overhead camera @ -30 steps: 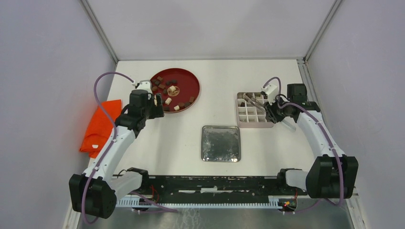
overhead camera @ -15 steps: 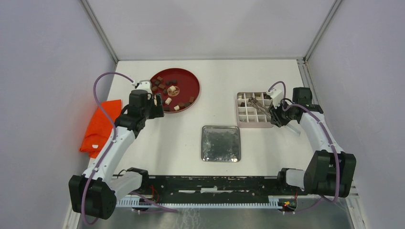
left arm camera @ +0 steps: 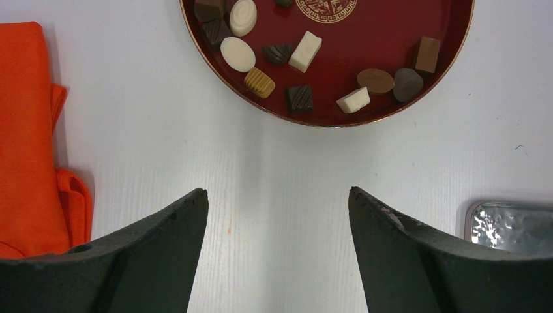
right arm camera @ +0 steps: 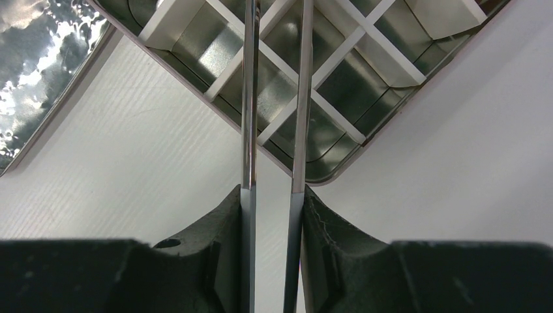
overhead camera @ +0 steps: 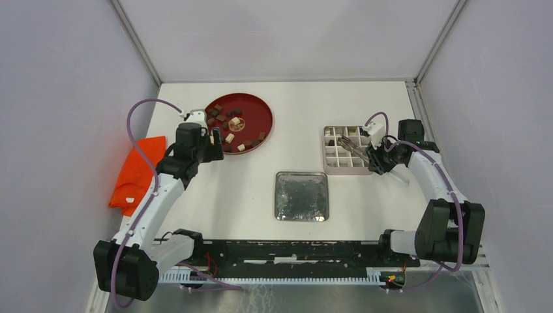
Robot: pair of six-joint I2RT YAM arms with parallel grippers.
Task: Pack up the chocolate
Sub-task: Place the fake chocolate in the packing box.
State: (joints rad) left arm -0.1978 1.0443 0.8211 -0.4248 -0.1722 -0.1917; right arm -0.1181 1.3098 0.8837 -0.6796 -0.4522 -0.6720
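White table fills the floor of a pale-walled enclosure, with both arms reaching forward from its near edge.

The left gripper hangs over bare table with its two dark fingers spread wide and nothing between them. Directly ahead of it, a little beyond the fingertips, lies the round dark-red plate. The chocolate is scattered over that plate as many small separate pieces: cream-white ovals and bars, light brown ovals and blocks, and dark ribbed squares. The nearest pieces lie just inside the rim closest to the gripper. To the left of this gripper an orange cloth lies on the table. To its right, slightly back from the fingertips, the corner of a shiny metal tray shows.

The right gripper is closed on a pair of thin metal tongs. One blade is pressed against each finger, and a narrow gap remains between the blades. The blades run straight ahead from the fingers and pass over the near corner of the pale box with its white grid dividers. Their tips lie past the top edge of the wrist view, so what they carry cannot be told. The metal tray lies to the left of this gripper, close beside the box.
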